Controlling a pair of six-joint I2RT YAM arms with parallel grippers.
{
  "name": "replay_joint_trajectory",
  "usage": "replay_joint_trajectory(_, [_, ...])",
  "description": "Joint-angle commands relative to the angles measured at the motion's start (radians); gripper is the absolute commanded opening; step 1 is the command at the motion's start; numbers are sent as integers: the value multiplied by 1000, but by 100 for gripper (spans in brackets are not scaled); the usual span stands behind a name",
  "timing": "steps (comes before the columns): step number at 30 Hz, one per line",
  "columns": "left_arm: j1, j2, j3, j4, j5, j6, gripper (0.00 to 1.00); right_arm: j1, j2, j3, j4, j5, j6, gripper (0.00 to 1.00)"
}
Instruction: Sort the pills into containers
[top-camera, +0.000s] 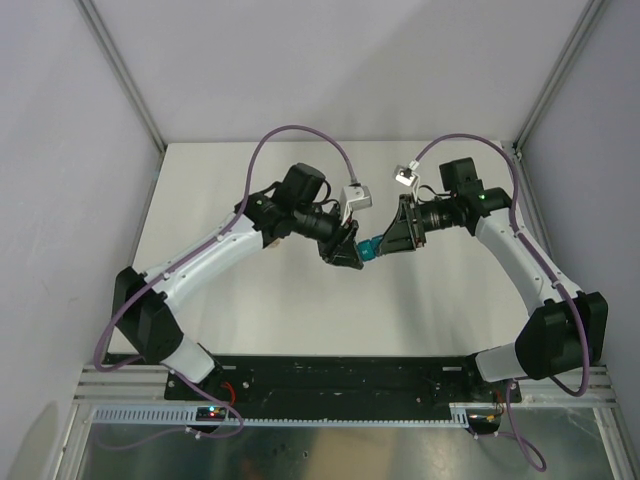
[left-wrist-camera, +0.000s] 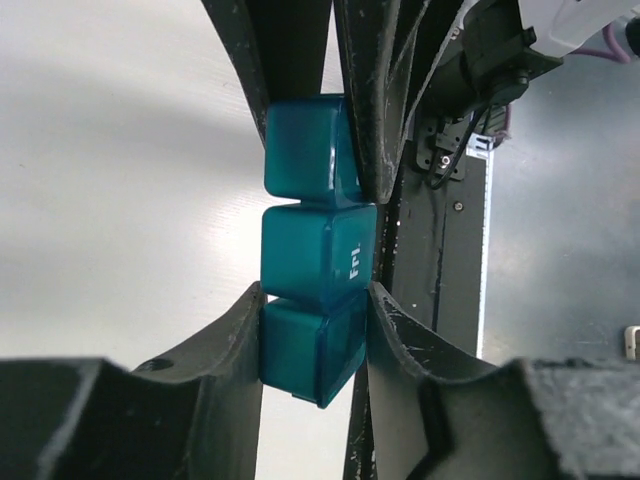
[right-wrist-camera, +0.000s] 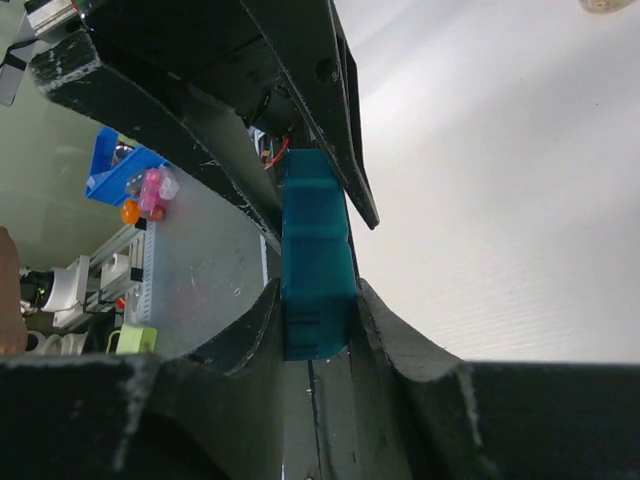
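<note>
The containers (top-camera: 368, 248), a teal-blue strip of three joined square compartments with lids closed, hang above the table's middle between both grippers. My left gripper (left-wrist-camera: 315, 340) is shut on the end compartment nearest its camera, and the strip (left-wrist-camera: 318, 240) runs away from it. My right gripper (right-wrist-camera: 316, 320) is shut on the opposite end of the strip (right-wrist-camera: 315, 250). In the top view the left gripper (top-camera: 350, 256) and right gripper (top-camera: 388, 243) face each other almost tip to tip. No pills show in any view.
The white table (top-camera: 250, 310) lies below the arms, walled on three sides. A small tan round object (right-wrist-camera: 604, 4) sits at the top edge of the right wrist view. Off the table, a blue tray (right-wrist-camera: 115, 172) has small pink and orange items beside it.
</note>
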Motion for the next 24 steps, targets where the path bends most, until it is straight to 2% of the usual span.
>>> replay_joint_trajectory(1, [5, 15, 43, 0, 54, -10, 31, 3, -29, 38, 3, -4, -14, 0])
replay_joint_trajectory(7, [3, 25, 52, 0, 41, -22, 11, 3, -35, 39, 9, 1, -8, 0])
replay_joint_trajectory(9, [3, 28, 55, 1, 38, -28, 8, 4, -35, 39, 8, 3, -8, 0])
replay_joint_trajectory(10, [3, 27, 57, 0, 38, -31, 10, 4, -35, 38, 6, 4, -9, 0])
replay_joint_trajectory(12, [4, 24, 61, 0, 38, -33, 23, 5, -35, 39, 0, 7, -16, 0])
replay_joint_trajectory(15, [3, 14, 70, -1, 37, -33, 47, 9, -36, 39, -9, 12, -26, 0])
replay_joint_trajectory(17, [3, 11, 80, 0, 30, -36, 58, 11, -37, 39, -12, 13, -30, 0])
replay_joint_trajectory(21, [3, 21, 101, 0, 21, -45, 69, 18, -37, 38, -8, 15, -27, 0])
replay_joint_trajectory(24, [0, 33, 112, 0, 21, -51, 71, 22, -40, 38, -2, 15, -22, 0])
